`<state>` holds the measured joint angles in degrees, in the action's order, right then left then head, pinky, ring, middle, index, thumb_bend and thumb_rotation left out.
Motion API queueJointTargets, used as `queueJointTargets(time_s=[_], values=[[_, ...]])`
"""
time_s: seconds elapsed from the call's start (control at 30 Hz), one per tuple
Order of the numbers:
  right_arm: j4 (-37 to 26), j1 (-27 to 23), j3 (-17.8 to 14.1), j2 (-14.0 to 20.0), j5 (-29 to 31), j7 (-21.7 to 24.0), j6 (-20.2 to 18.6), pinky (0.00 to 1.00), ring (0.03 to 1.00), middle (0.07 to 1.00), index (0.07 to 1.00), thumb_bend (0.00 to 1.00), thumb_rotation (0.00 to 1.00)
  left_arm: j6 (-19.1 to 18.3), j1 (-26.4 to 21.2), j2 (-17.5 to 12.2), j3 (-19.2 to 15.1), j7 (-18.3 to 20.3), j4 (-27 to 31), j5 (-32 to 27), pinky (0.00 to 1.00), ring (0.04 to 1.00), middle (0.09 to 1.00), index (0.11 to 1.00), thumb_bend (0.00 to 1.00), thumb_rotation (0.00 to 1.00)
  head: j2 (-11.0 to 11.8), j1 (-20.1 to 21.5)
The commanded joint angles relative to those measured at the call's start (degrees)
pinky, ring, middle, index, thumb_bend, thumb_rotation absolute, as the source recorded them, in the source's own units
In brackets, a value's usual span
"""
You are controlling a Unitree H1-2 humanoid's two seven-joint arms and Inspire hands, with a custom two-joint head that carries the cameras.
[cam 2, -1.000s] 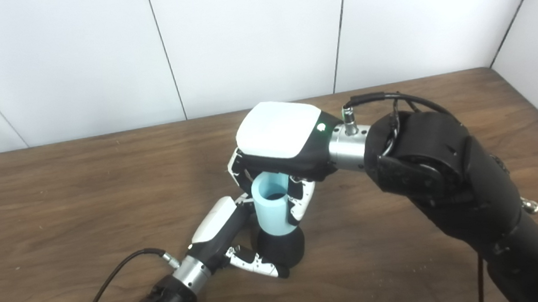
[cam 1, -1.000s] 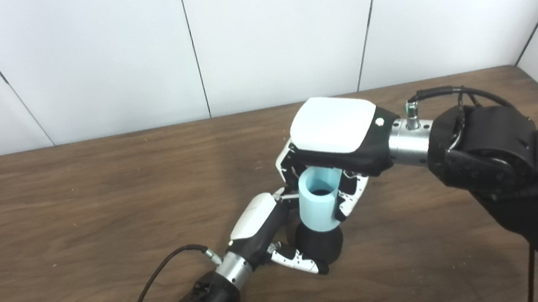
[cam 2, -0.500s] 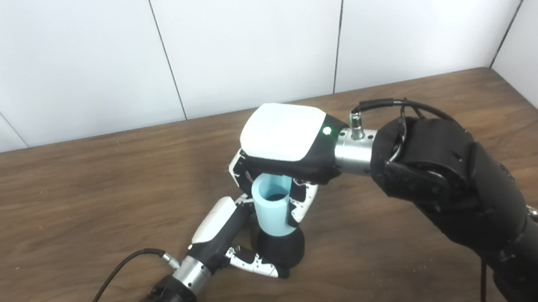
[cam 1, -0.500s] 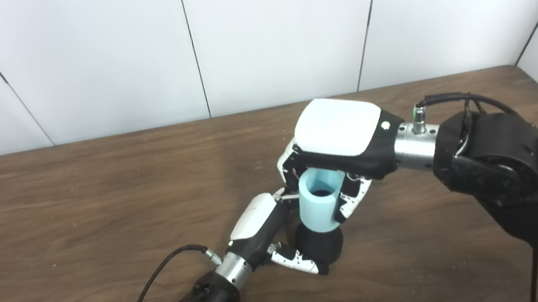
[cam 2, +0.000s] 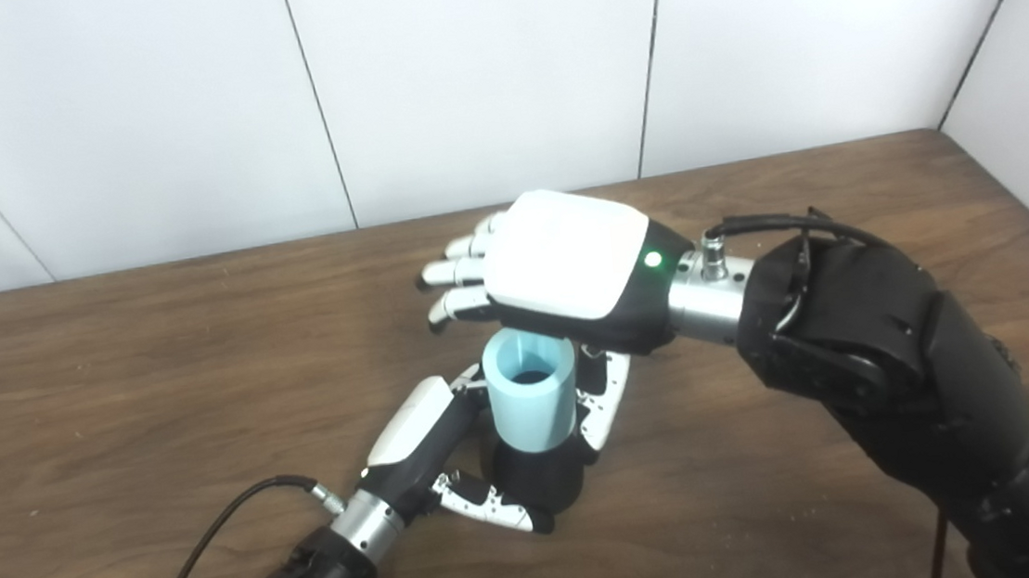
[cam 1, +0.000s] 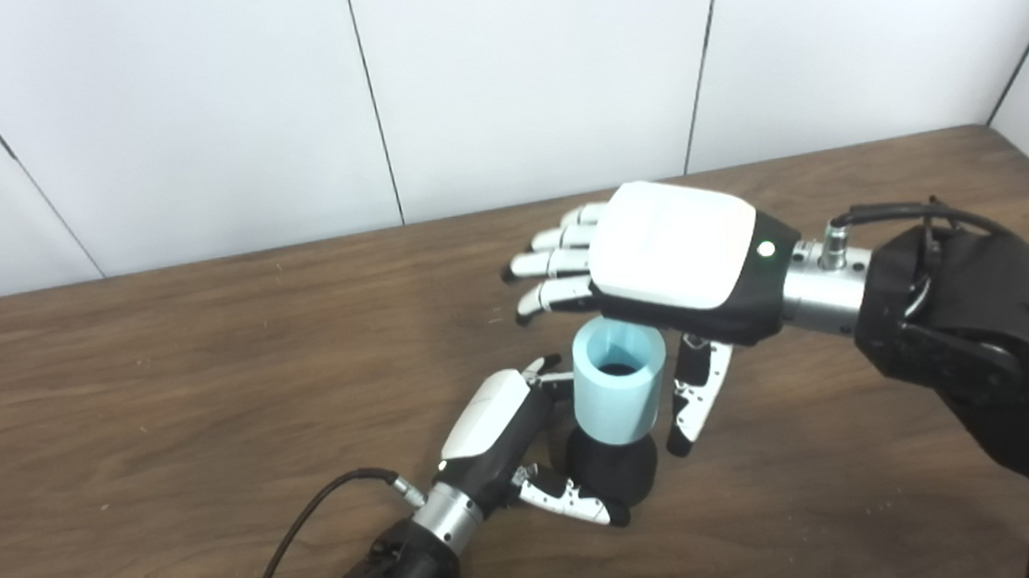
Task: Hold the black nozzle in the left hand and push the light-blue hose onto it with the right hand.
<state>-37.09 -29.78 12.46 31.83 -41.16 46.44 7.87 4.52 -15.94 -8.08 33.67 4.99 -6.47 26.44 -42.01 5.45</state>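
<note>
Light-blue hose [cam 1: 618, 396] seated upright on black nozzle [cam 1: 613, 472], gripped by left hand [cam 1: 504, 439]; right hand [cam 1: 661, 262] fingers [cam 1: 549, 263] spread, empty. No legible markings.

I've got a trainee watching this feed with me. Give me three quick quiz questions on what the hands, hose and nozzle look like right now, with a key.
1. True or false: the right hand is clamped around the light-blue hose.
2. Which hand holds the black nozzle? A) left hand B) right hand C) neither
3. Fill in: the hose stands upright on the ____, its open end facing up.

Key
1. False: its fingers are spread above the hose, the thumb beside it.
2. A
3. Nozzle, which rests on the table.
</note>
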Motion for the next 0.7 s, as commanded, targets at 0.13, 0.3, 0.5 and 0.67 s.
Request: queueJointTargets(time_s=[0.13, 0.3, 0.5, 0.67], values=[[-0.71, 1.01, -2.91, -1.09, 1.51, -5.99, 2.02, 0.93, 0.972, 0.977, 0.867, 1.00, 0.47, -4.98, 3.88, -1.98, 2.43, 6.26, -3.58, 2.71, 0.97, 0.729, 0.546, 0.443, 0.51, 0.00, -0.11, -0.01], [0.11, 2.63, -3.88, -1.52, 2.72, -9.20, 3.69, 0.94, 0.979, 0.996, 0.905, 1.00, 0.50, -5.14, 3.95, -2.04, 2.46, 6.44, -3.27, 2.70, 0.97, 0.729, 0.547, 0.442, 0.51, 0.00, -0.16, 0.02], [1.49, 5.45, -5.17, -1.34, 4.68, -12.95, 5.91, 0.94, 0.998, 1.000, 0.947, 1.00, 0.50, -5.16, 3.85, -2.02, 2.41, 6.51, -3.33, 2.66, 0.97, 0.728, 0.547, 0.442, 0.51, 0.00, -0.16, -0.04], [2.05, 8.21, -6.12, -0.62, 5.69, -14.33, 6.84, 0.94, 1.000, 1.000, 0.993, 1.00, 0.49, -5.22, 3.90, -2.01, 2.37, 6.51, -3.28, 2.74, 0.97, 0.728, 0.547, 0.442, 0.51, 0.00, -0.20, -0.08]])
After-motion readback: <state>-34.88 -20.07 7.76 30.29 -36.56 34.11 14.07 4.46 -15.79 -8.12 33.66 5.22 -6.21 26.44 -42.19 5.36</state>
